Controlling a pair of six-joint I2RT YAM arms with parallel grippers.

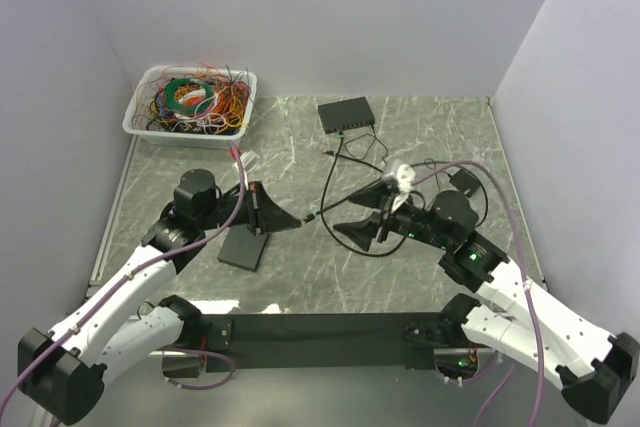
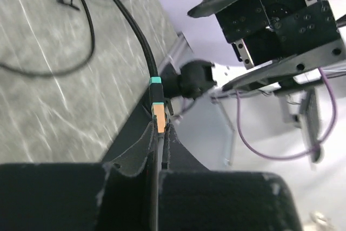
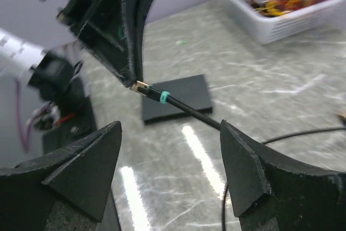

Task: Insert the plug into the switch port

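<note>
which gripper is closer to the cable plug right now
Left. The left gripper is shut on the plug, pinching its tip. The right gripper is open and faces the plug across a gap, not touching it.

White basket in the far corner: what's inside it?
The white basket holds a tangle of coloured wires, red, orange, green and yellow. Its bottom, and anything beneath them, is covered.

The switch (image 1: 346, 115) lies behind the plug (image 2: 158, 118), the bin (image 1: 134, 115) far left.
</note>
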